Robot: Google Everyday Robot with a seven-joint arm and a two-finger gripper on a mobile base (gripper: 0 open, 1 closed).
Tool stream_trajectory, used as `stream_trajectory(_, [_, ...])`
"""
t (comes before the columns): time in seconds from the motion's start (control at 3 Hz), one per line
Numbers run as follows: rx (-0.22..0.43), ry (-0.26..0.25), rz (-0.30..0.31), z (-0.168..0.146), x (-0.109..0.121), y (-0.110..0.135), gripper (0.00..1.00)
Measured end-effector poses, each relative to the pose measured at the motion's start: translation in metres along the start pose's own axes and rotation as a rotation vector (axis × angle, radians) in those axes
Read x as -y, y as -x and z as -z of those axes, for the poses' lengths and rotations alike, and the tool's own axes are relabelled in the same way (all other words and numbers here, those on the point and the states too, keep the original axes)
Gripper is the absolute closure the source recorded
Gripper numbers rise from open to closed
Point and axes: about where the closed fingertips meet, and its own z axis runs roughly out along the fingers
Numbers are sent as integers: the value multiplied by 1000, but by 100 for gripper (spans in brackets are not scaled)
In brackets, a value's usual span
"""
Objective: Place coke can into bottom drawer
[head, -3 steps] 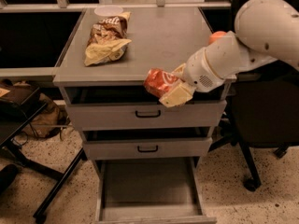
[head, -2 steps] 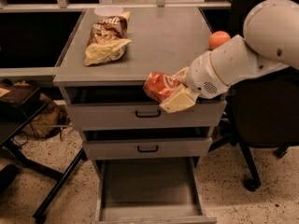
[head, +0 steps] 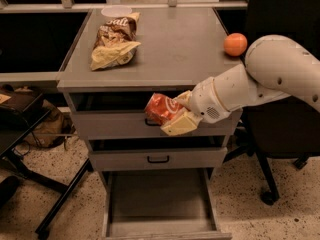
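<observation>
My gripper (head: pixel 176 113) is shut on the coke can (head: pixel 162 107), a red-orange can with white lettering. It holds the can on its side in the air, in front of the top drawer's face. The white arm reaches in from the right. The bottom drawer (head: pixel 159 200) is pulled open below, its flat grey inside showing. The can hangs well above it.
A brown-and-yellow chip bag (head: pixel 115 40) and a white lid (head: pixel 116 11) lie on the grey cabinet top (head: pixel 175 49). An orange fruit (head: pixel 235 44) sits at its right edge. Two upper drawers with black handles (head: pixel 158 159) are closed. A black chair stands at right.
My gripper with the can has dropped lower, from the cabinet top's front edge to in front of the top drawer. The arm has shifted down and slightly left, uncovering the orange.
</observation>
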Motion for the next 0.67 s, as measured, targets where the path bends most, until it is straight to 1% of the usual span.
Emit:
stream_trajectory(0.33, [29, 19, -27, -29, -1, -21, 100])
stream_trajectory(0.67, [76, 61, -55, -80, -6, -53, 100])
